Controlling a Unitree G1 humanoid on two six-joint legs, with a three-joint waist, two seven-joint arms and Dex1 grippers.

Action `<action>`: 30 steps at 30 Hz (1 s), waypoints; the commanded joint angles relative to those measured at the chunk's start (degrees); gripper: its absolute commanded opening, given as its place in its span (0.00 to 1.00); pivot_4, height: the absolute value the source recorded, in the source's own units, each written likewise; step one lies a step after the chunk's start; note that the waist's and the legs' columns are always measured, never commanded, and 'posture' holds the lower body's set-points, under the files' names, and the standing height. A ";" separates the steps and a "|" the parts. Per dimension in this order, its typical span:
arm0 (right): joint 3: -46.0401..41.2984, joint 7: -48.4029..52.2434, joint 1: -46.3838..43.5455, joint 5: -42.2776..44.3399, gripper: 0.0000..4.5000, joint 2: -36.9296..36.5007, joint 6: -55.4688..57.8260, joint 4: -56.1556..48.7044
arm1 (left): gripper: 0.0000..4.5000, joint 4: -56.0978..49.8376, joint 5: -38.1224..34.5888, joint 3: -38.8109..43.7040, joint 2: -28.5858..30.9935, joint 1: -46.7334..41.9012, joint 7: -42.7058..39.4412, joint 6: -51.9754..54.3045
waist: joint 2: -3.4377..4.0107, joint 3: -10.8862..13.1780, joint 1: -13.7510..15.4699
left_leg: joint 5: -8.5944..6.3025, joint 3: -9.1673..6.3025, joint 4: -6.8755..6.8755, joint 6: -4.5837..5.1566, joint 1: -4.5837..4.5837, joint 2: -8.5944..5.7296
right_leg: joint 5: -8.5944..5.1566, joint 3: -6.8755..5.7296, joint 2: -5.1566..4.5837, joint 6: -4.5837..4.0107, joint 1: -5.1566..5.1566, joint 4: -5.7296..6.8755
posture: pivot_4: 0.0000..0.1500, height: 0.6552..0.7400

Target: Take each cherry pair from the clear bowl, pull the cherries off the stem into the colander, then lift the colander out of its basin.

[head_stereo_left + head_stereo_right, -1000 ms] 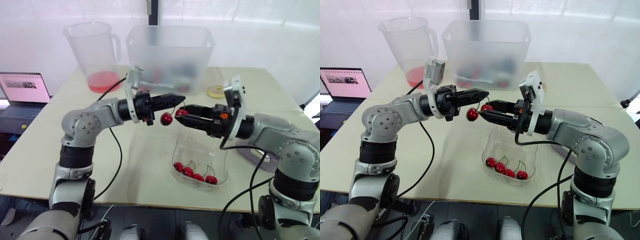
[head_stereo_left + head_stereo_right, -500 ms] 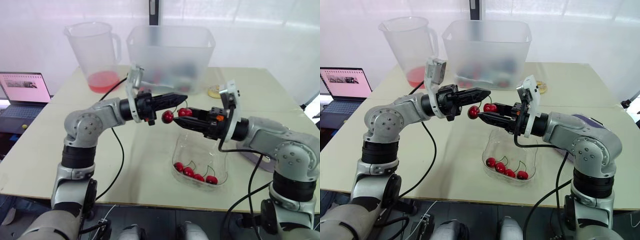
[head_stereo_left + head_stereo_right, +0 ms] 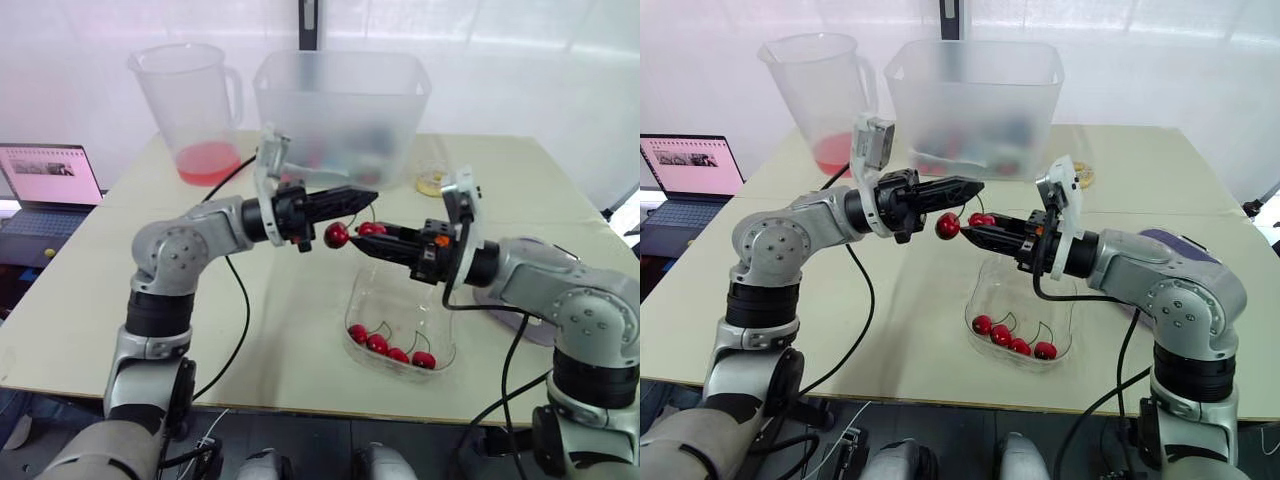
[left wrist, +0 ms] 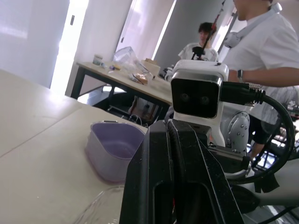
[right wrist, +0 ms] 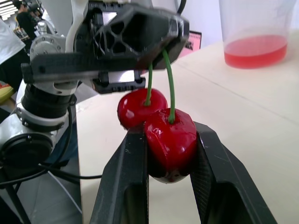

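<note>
glossy round cherry, thin green stem

I see the cherry pair held in the air near the far end of the clear bowl. Both are glossy red, and their two green stems rise together into the left gripper's closed tips. One cherry sits clamped between the right gripper's fingers, and the other hangs free just beside it. More red cherries lie in the bowl's near end. The purple tub by the right arm is probably the basin.
</note>
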 commanded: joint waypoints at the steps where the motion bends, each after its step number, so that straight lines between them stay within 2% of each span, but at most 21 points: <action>1: 0.36 0.53 1.80 2.13 0.15 -2.21 0.63 -1.88 | 0.00 -1.16 -0.04 0.89 -0.28 -1.10 -0.33 -1.48 | 0.00 0.00 0.03 | 0.00 0.00 0.00 0.00 0.00 0.00 | 0.00 0.00 0.00 0.00 0.00 0.00 | 1.00 0.62; 13: 0.96 1.65 6.68 4.73 0.15 -9.16 0.95 -2.33 | 0.00 -1.72 -0.04 1.02 -1.32 -0.38 0.19 -1.69 | -0.03 0.02 0.05 | -0.01 -0.02 0.00 0.03 -0.01 0.01 | 0.00 0.00 -0.04 0.00 0.01 -0.04 | 1.00 0.62; 16: -1.47 1.96 6.85 6.49 0.15 -11.16 0.78 -2.34 | 0.00 -1.81 -0.05 1.15 -1.41 -0.20 0.30 -1.65 | -0.04 0.03 0.15 | -0.02 -0.02 0.00 0.03 -0.02 0.01 | 0.00 0.00 -0.05 0.00 0.01 -0.05 | 1.00 0.62; 19: -6.00 3.45 7.37 5.84 0.15 -16.12 -0.06 -0.93 | 0.00 -1.76 0.10 1.26 -1.49 0.06 0.50 -1.75 | -0.08 0.06 0.46 | -0.02 -0.03 0.00 0.03 -0.04 -0.01 | 0.00 0.00 -0.06 0.00 0.01 -0.06 | 1.00 0.62; 21: -8.70 5.71 8.50 3.23 0.15 -21.36 -1.02 0.90 | 0.00 -1.88 0.14 1.36 -1.55 0.21 0.65 -1.72 | -0.09 0.06 0.85 | -0.03 -0.02 0.00 0.05 -0.05 -0.04 | 0.00 -0.01 -0.05 0.00 0.01 -0.08 | 1.00 0.62; 26: -9.69 12.09 14.00 -13.15 0.15 -37.80 -9.68 11.68 | 0.00 -2.19 0.21 1.64 -1.60 1.04 0.99 -1.99 | -0.11 0.07 1.41 | -0.04 -0.02 0.00 0.08 -0.04 -0.08 | 0.00 -0.01 -0.05 0.00 0.03 -0.10 | 1.00 0.62; 30: -6.63 15.75 16.85 -20.78 0.15 -41.72 -15.93 19.05 | 0.00 -2.32 -0.37 1.31 -2.03 1.66 1.78 -0.95 | -0.13 0.09 1.15 | -0.03 0.00 0.00 0.09 -0.02 -0.09 | -0.01 -0.01 -0.05 0.01 0.04 -0.13 | 1.00 0.62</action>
